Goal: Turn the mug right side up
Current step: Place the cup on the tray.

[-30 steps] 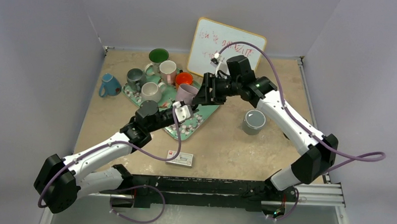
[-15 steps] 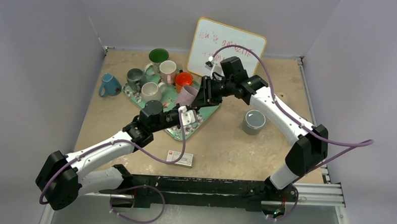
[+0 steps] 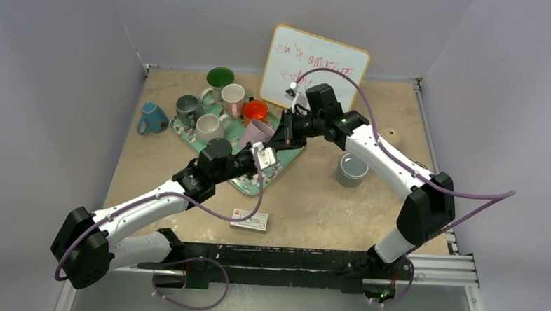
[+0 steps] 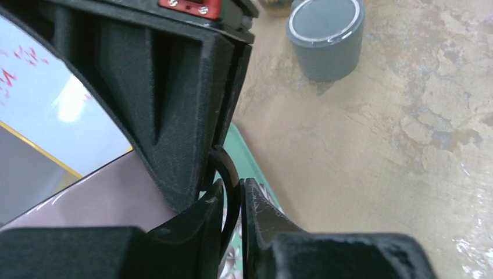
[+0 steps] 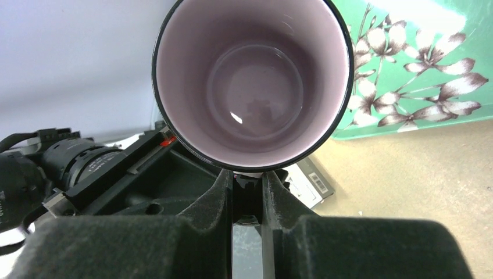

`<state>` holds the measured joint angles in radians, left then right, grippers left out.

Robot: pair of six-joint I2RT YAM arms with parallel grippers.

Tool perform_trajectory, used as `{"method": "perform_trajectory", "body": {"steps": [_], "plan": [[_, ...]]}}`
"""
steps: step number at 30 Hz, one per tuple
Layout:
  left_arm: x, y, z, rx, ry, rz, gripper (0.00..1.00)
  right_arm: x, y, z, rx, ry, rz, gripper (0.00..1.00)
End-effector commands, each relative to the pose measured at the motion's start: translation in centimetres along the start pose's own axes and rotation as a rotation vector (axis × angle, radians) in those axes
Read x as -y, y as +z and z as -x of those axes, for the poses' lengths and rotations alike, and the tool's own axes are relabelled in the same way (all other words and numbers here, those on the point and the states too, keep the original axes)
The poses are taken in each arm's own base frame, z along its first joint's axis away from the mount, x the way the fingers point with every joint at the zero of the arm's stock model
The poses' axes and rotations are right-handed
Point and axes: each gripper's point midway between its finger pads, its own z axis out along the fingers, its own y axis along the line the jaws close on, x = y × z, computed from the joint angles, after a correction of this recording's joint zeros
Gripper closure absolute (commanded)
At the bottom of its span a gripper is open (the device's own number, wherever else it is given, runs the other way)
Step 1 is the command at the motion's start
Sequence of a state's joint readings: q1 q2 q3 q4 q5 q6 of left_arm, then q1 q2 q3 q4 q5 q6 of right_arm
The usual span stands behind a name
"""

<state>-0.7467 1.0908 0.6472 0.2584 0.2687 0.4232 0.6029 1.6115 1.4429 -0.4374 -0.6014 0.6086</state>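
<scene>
Right wrist view: right end effector [image 5: 247,185] clenched on handle of mauve mug [image 5: 253,81], mug directly above its tips, mouth facing cam. Floral tray [image 5: 407,87] behind, up-right; left end effector [image 4: 232,197] pinches mug's dark handle loop.

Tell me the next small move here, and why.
Probably open the left gripper: both it and the right gripper are shut on the tilted pink mug over the tray, so one must release before the mug can turn upright.
</scene>
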Motion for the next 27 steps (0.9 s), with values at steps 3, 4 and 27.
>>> {"method": "perform_trajectory", "body": {"steps": [3, 4, 27], "plan": [[-4.6, 0.0, 5.7, 0.049, -0.136, 0.137, 0.73, -1.3, -0.9, 2.1, 0.136, -0.034, 0.047, 1.00], [-4.5, 0.0, 5.5, 0.036, -0.158, 0.136, 0.69, -1.3, -0.8, 2.4, 0.149, -0.032, 0.054, 1.00], [-8.4, -10.8, 1.4, -0.218, -0.790, 0.474, 0.00, 5.4, -2.2, 7.9, 0.426, -0.469, -0.250, 1.00]]}}
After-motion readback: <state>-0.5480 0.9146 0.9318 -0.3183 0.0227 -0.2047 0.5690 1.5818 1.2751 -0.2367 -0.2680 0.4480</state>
